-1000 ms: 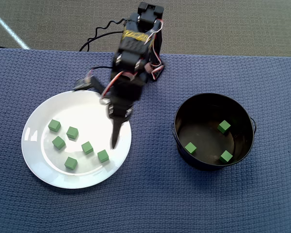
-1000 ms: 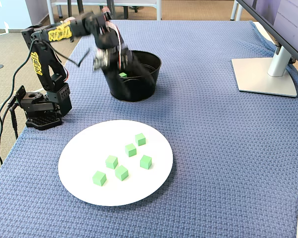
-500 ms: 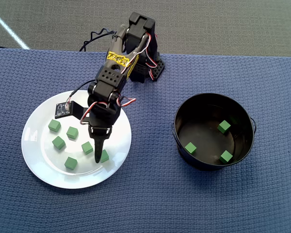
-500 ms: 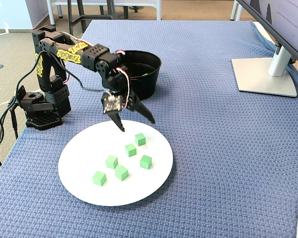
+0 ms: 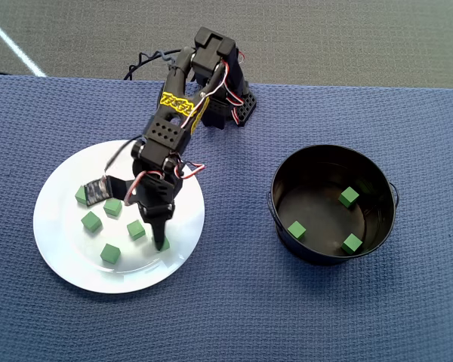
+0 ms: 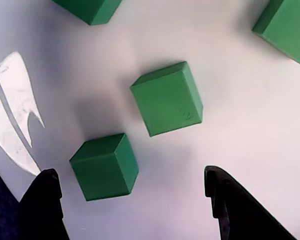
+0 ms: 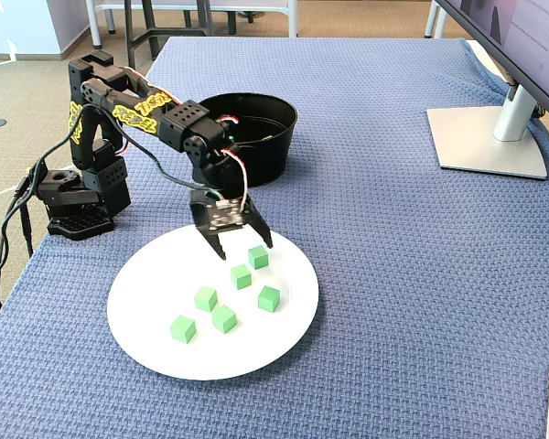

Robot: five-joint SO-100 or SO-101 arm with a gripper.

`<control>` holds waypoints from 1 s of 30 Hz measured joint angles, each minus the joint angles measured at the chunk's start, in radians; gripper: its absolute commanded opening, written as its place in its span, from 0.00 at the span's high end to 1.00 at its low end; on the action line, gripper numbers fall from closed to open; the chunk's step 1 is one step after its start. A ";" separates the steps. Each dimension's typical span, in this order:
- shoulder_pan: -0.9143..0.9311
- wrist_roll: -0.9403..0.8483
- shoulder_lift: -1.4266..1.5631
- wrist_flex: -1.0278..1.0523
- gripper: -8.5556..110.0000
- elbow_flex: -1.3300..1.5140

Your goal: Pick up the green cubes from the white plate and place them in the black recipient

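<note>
I count six green cubes (image 7: pixel 241 275) loose on the white plate (image 7: pixel 156 340), one half hidden under the arm in the overhead view, and three more lying in the black recipient (image 5: pixel 383 219), which stands on the counter (image 7: pixel 421 302) well apart from the plate. My gripper (image 7: pixel 242 245) hangs low over the plate's far side in the fixed view, jaws apart and holding nothing. In the wrist view a cube (image 6: pixel 104 167) lies just ahead of the two black tips.
</note>
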 measured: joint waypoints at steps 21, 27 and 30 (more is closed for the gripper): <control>-0.052 -0.043 -0.147 -0.018 0.73 -0.149; -0.058 -0.046 -0.147 -0.040 0.93 -0.124; -0.058 -0.051 -0.147 -0.052 0.93 -0.104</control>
